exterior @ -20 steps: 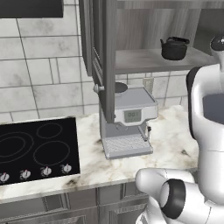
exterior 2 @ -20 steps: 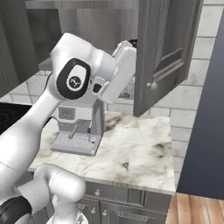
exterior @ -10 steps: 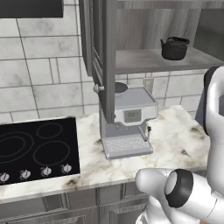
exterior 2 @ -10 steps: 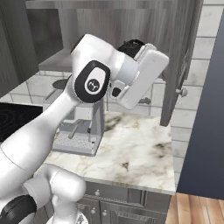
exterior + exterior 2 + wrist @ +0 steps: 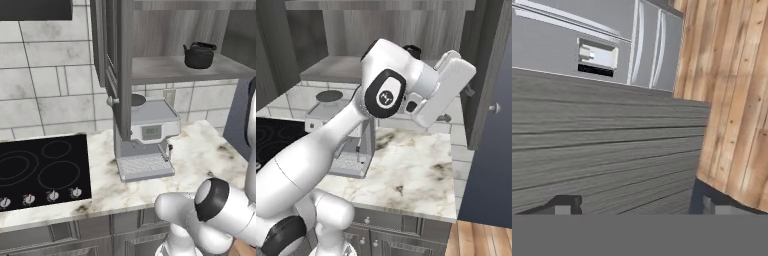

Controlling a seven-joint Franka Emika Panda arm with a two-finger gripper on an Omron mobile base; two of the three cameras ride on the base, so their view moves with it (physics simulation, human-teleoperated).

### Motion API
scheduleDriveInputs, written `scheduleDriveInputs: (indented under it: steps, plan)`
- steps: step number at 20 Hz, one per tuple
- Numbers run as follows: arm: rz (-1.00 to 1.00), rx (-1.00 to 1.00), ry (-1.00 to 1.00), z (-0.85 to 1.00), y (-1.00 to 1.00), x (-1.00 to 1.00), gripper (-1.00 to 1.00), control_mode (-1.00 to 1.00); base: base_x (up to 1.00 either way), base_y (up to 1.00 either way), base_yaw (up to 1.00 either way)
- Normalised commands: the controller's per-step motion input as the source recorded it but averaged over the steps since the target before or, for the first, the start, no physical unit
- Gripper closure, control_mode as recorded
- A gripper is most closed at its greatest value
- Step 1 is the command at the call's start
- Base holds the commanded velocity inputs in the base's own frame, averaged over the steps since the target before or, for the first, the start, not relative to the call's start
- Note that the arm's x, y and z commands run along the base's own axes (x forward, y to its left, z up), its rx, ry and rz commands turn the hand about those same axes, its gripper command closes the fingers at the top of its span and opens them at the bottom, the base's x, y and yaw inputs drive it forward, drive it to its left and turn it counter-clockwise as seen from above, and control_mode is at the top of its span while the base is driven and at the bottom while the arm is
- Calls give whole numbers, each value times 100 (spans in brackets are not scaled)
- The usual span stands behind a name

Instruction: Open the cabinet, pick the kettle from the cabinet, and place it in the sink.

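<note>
My gripper (image 5: pixel 639 207) is spread wide with nothing between its fingertips (image 5: pixel 564 205) — in the hand view the two dark tips sit far apart at the bottom, over a broad face of grey wood grain, with warm wooden floor (image 5: pixel 737 100) to one side and a steel fridge (image 5: pixel 587 45) beyond. From the right base view the hand is raised at cabinet height, its white wrist angled toward the open right door (image 5: pixel 488 70), which carries a small round knob (image 5: pixel 495 107); I can't make out the fingers themselves there. The cabinet (image 5: pixel 175 70) stands open on both sides: in the left base view the left door (image 5: pixel 122 70) swings out edge-on toward me, its knob just above the coffee machine (image 5: pixel 145 137). The kettle (image 5: pixel 199 55) sits upright on the cabinet's bottom shelf, toward the right end and near the front edge, well apart from my hand; in the right base view only a dark bit of it peeks over the arm's elbow. Below, the coffee machine stands against the back of the marble counter (image 5: pixel 200 155), roughly mid-counter, and a black cooktop (image 5: pixel 42 170) fills the counter's left end, its row of dials along the front edge. Grey base cabinets (image 5: pixel 401 230) run under the counter's front edge.
</note>
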Motion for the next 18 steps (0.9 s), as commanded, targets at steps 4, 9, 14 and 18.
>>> scheduleDriveInputs:
  steps: [4, 9, 14, 18]
  plan:
    - [-7, -3, 0, 2, -18, 0, -100, -100, 0, 0, 0]
    - [-2, -9, 0, 0, 36, 0, -100, -100, 0, 0, 0]
    - [2, -4, 0, 0, 56, 0, -100, -100, 0, 0, 0]
    - [18, 0, 0, 4, 52, 0, -100, -100, 0, 0, 0]
